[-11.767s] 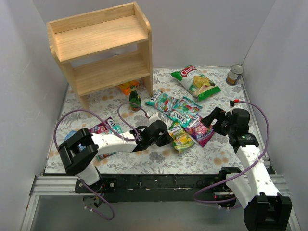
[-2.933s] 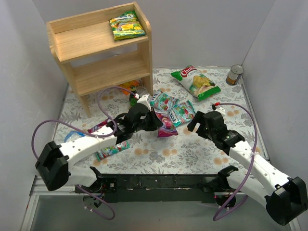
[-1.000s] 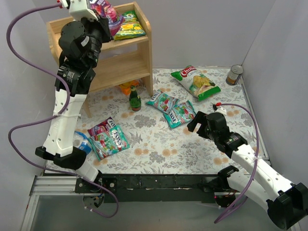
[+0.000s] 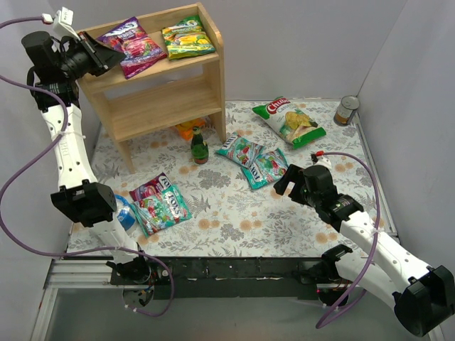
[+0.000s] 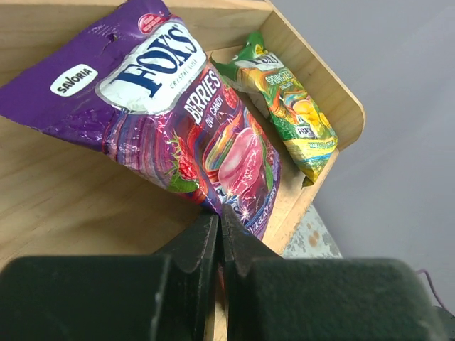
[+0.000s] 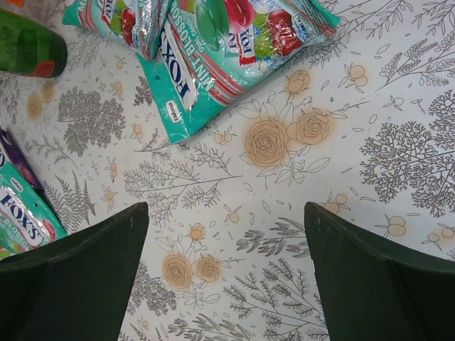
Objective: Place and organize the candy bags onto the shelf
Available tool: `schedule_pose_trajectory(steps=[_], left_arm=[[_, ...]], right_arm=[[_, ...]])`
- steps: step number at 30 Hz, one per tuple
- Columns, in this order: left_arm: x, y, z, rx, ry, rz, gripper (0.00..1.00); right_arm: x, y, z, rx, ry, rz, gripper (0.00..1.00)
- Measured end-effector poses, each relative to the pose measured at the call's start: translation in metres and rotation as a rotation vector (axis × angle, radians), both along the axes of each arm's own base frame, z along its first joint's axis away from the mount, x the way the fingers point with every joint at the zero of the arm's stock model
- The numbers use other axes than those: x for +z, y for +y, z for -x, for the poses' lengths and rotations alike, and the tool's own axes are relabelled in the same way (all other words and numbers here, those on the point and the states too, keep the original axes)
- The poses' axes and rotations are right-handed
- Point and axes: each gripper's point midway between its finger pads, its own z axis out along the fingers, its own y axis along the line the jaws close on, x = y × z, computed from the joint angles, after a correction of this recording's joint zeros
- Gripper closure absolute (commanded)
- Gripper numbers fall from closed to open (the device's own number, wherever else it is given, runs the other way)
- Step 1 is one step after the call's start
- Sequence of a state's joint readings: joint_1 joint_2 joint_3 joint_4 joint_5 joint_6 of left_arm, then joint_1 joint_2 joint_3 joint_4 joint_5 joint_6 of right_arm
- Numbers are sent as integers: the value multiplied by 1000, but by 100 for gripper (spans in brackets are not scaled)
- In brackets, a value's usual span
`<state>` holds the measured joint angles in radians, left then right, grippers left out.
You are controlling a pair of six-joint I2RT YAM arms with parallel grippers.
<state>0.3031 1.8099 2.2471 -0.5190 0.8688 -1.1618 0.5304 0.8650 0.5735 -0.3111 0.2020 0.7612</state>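
My left gripper [image 4: 101, 57] is raised at the top tier of the wooden shelf [image 4: 153, 106] and is shut on a corner of a purple candy bag [image 5: 163, 121], which lies on the top board [image 4: 131, 44]. A yellow-green candy bag [image 4: 187, 37] lies beside it at the right end, also in the left wrist view [image 5: 288, 106]. Two teal candy bags [image 4: 257, 160] lie mid-table, seen in the right wrist view [image 6: 213, 50]. A teal and a magenta bag [image 4: 158, 204] lie at front left. My right gripper [image 4: 283, 179] is open and empty above the cloth, just right of the two teal bags.
A white-and-green chip bag [image 4: 289, 121] lies at the back right, with a tin can [image 4: 347, 110] in the far right corner. A green bottle [image 4: 199, 147] stands before the shelf, next to an orange item [image 4: 188, 129] under it. A blue object [image 4: 126, 212] lies at front left.
My left arm has swung left and lifted the purple bag onto the shelf's top board beside the yellow-green bag. The right arm has barely moved.
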Motion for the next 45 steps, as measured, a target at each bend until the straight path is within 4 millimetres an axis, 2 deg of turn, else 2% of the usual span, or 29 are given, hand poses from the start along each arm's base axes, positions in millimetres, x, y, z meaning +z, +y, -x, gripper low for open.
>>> schedule_pose_trajectory(steps=[6, 16, 20, 22, 28, 32, 33, 34, 35, 38, 40, 45], left_arm=[[-3, -8, 4, -59, 25, 27, 100], [4, -26, 22, -208, 23, 51, 100], [3, -28, 15, -251, 24, 73, 99], [2, -27, 10, -264, 22, 83, 92], [7, -26, 4, -272, 9, 108, 84], [11, -25, -1, -252, -3, 119, 84], [11, -25, -2, -244, -4, 121, 80], [11, -24, -5, -228, -6, 123, 72], [12, -23, -9, -206, -11, 122, 49], [9, -21, -23, -120, -22, 104, 27], [4, -23, -31, -64, -17, 89, 21], [5, -29, -40, 65, -30, 36, 17]], right_arm=[[0, 0, 0, 2, 1, -1, 2], [-1, 1, -1, 4, 3, -2, 2], [-1, 2, -1, 7, 4, -3, 2], [-1, 3, -1, 9, 1, -7, 2], [0, 4, -2, 11, -3, -12, 2], [-2, 4, -3, 11, 4, -8, 2], [-3, 5, -3, 11, 6, -7, 2], [-4, 5, -3, 11, 7, -7, 2], [-5, 4, -2, 11, 8, -6, 2], [-9, 4, -1, 10, 18, -2, 2], [-10, 4, -1, 10, 19, -1, 2], [-10, 4, -1, 10, 19, -1, 2]])
